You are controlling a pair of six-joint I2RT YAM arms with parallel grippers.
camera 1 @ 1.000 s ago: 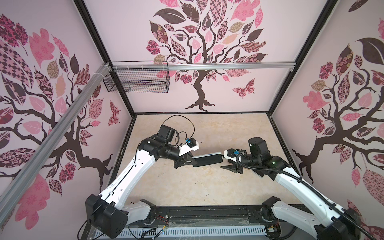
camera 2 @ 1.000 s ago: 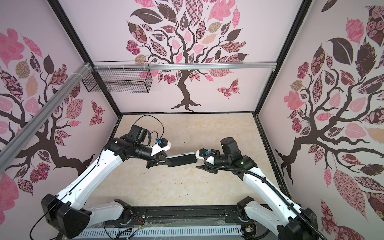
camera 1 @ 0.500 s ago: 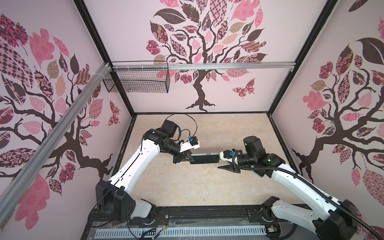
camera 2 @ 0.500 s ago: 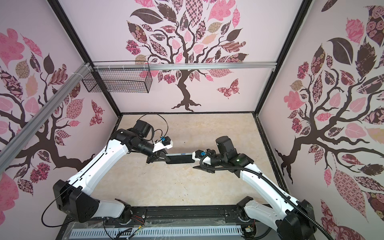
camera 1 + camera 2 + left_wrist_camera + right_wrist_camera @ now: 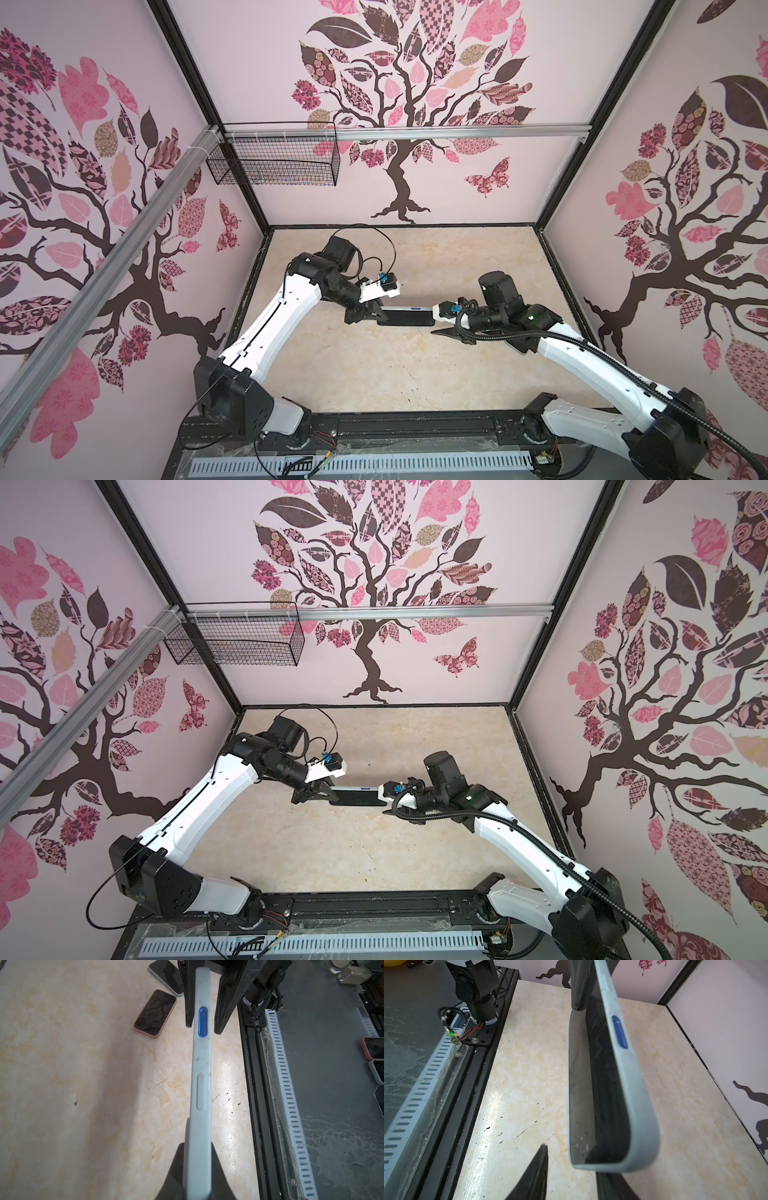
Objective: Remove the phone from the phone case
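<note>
The phone (image 5: 598, 1084), dark screen showing, sits inside a pale blue-grey phone case (image 5: 201, 1084) with a blue side button. It hangs level above the table in both top views (image 5: 405, 318) (image 5: 357, 798). My left gripper (image 5: 374, 316) (image 5: 197, 1176) is shut on one end of the case, a finger on each face. My right gripper (image 5: 435, 323) (image 5: 571, 1169) stands open around the other end. One of its fingers (image 5: 534, 1178) is clear of the screen, and the other lies behind the case's back.
A pink-cased phone (image 5: 154, 1014) and a pale-cased one (image 5: 166, 976) lie on the beige table (image 5: 374, 374). Two more phones (image 5: 373, 1048) rest beyond the black front rail (image 5: 415, 428). A wire basket (image 5: 274, 162) hangs on the back wall.
My right gripper has moved left onto the phone's free end and its jaws have narrowed. My left gripper has levelled the phone and drawn it slightly left.
</note>
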